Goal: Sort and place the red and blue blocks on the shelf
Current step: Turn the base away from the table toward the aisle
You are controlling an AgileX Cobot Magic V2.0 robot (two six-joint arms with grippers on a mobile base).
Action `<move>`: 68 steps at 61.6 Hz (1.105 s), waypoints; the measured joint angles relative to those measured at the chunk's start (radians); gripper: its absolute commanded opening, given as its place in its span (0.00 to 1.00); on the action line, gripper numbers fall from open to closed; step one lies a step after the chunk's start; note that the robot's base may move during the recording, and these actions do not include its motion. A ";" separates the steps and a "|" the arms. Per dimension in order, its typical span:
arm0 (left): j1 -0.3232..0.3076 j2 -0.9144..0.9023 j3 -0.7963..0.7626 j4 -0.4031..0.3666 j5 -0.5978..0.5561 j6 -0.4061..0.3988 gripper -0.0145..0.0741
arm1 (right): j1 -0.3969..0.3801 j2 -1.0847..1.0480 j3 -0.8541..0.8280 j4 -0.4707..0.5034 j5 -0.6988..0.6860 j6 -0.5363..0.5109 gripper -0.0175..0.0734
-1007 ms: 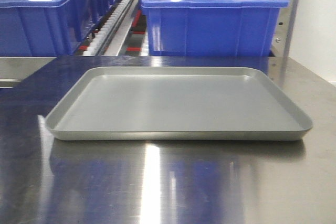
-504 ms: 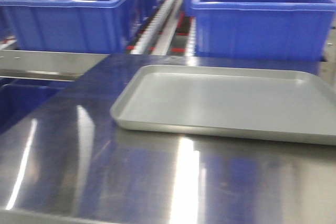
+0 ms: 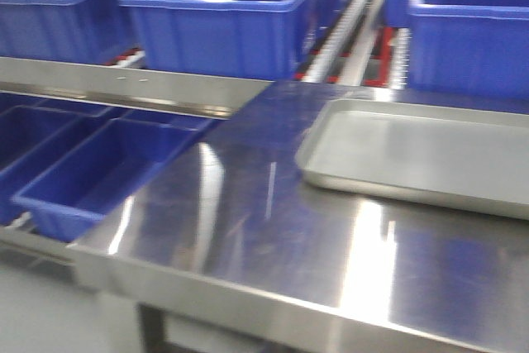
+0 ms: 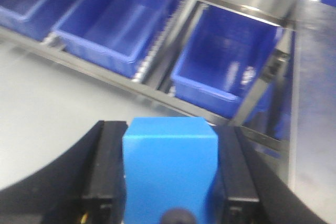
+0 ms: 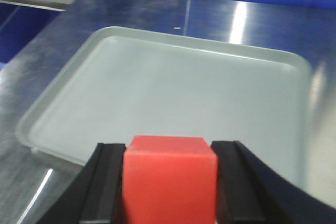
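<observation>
In the left wrist view my left gripper [image 4: 169, 171] is shut on the blue block [image 4: 169, 166], held above the floor in front of the shelf's lower row of bins. My right gripper [image 5: 169, 182] is shut on the red block [image 5: 169, 179], hanging over the near edge of the grey tray [image 5: 173, 93]. The shelf [image 3: 157, 88] shows in the front view with its steel front rail and blue bins above and below it. Neither gripper appears in the front view.
The grey tray [image 3: 430, 159] lies on the shiny steel tabletop [image 3: 273, 237] at the right. Large blue bins [image 3: 223, 18] stand on the upper tier, and lower bins [image 3: 99, 175] sit left of the table. Open lower bins [image 4: 223, 59] lie ahead of the left gripper.
The front view has swung left: the tray has slid from centre to the right edge, and the shelf's rail and lower bins have come into view on the left.
</observation>
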 measured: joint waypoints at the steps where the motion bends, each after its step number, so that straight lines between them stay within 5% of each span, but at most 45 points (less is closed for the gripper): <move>1: 0.000 0.000 0.000 0.000 0.000 0.000 0.31 | 0.000 0.000 0.000 0.000 0.000 0.000 0.26; 68: 0.000 0.000 0.000 0.000 0.000 0.000 0.31 | 0.000 0.000 0.000 0.000 0.000 0.000 0.26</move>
